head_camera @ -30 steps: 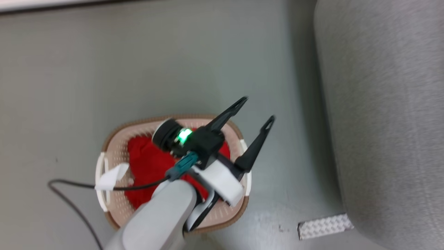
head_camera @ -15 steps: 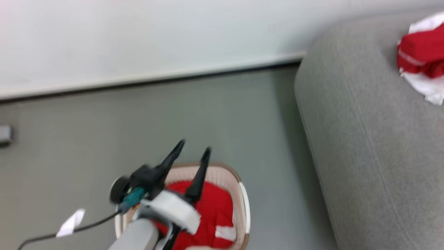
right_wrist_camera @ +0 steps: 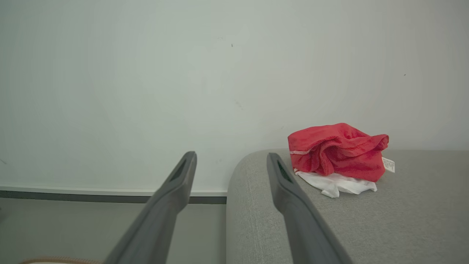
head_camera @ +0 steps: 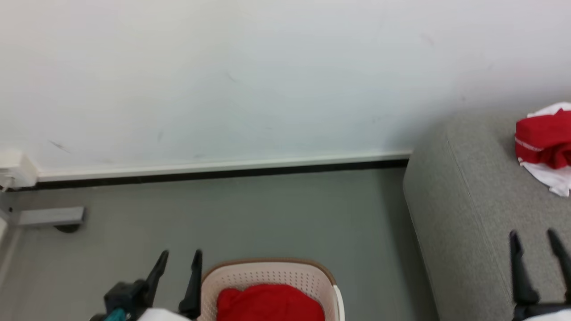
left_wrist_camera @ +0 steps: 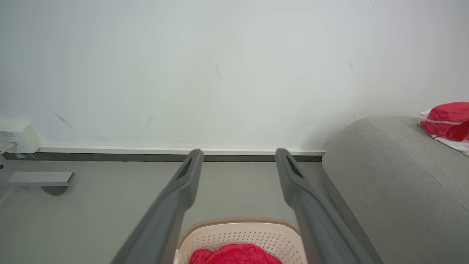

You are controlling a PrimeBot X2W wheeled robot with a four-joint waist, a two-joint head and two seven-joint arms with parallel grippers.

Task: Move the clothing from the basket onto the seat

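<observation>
The cream basket [head_camera: 267, 273] with its brown rim stands on the floor at the bottom centre, holding one red garment [head_camera: 270, 304]. My left gripper [head_camera: 181, 255] is open and empty, just left of the basket and apart from it. In the left wrist view its fingers [left_wrist_camera: 238, 152] frame the basket [left_wrist_camera: 242, 229] and the red garment [left_wrist_camera: 234, 255] below. The other red and white garment [head_camera: 542, 142] lies crumpled on the grey seat [head_camera: 468, 214] at the right. Over the seat's near part, my right gripper [head_camera: 533, 234] is open and empty, short of that garment [right_wrist_camera: 337, 154].
A white wall with a pale skirting board [head_camera: 223, 167] runs behind the grey floor. A grey block [head_camera: 51, 216] and a white box [head_camera: 15, 169] sit at the far left by the wall. Bare floor [head_camera: 290, 214] lies between basket, wall and seat.
The head camera has tilted up, bringing in the wall and the garment on the seat. My left gripper has drawn back from over the basket to its left side. The right gripper has come into view.
</observation>
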